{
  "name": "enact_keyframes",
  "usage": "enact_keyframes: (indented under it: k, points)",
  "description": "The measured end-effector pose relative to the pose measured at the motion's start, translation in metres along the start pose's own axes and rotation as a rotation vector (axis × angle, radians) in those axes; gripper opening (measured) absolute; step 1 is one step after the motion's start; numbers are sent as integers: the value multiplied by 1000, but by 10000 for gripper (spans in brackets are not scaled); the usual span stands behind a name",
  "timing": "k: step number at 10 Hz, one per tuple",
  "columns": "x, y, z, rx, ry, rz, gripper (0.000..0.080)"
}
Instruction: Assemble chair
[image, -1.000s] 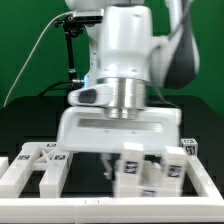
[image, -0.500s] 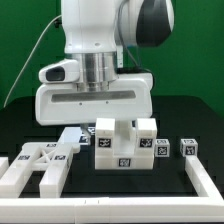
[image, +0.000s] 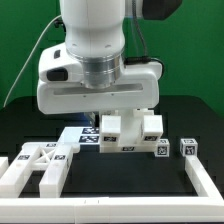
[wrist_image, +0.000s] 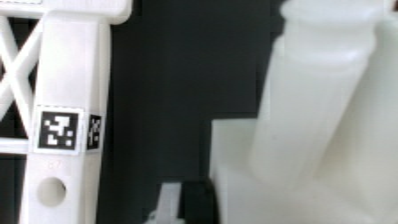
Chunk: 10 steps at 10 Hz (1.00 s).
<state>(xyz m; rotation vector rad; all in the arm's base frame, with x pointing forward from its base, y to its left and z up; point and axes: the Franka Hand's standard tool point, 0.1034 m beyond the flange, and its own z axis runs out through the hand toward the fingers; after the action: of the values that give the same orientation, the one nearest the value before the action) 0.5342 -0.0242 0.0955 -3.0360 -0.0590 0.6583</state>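
Note:
A blocky white chair part (image: 128, 133) with square tags hangs above the black table just below the arm's broad white hand housing (image: 97, 95). In the exterior view one fingertip shows at this part's left edge. In the wrist view my gripper (wrist_image: 178, 205) is nearly shut, its thin fingers closed on the chair part. They hang over the dark gap. The X-braced piece (image: 35, 165) lies at the exterior view's left, and in the wrist view its tagged rail (wrist_image: 63, 125) runs down the left side beside the gap.
Two small tagged posts (image: 161, 150) (image: 187, 147) stand at the exterior view's right. A flat tagged board, probably the marker board (image: 82, 134), lies behind the chair part. The thin white border frame (image: 110, 208) runs along the front and right sides.
The hand has swung from the exterior view's right toward the middle and risen. The blocky chair part has shifted with it, from the front right toward the middle and farther back.

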Motion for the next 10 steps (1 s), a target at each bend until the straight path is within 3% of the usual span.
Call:
enact_keyframes:
  k: [2, 5, 6, 8, 10]
  points:
    - [-6, -4, 9, 10, -183, 3, 36]
    - [-3, -10, 27, 10, -542, 0, 36]
    - [4, -11, 30, -3, -570, -4, 36]
    - [1, -8, 39, -5, -645, 1, 36]
    - [9, -7, 39, -10, -608, -1, 36]
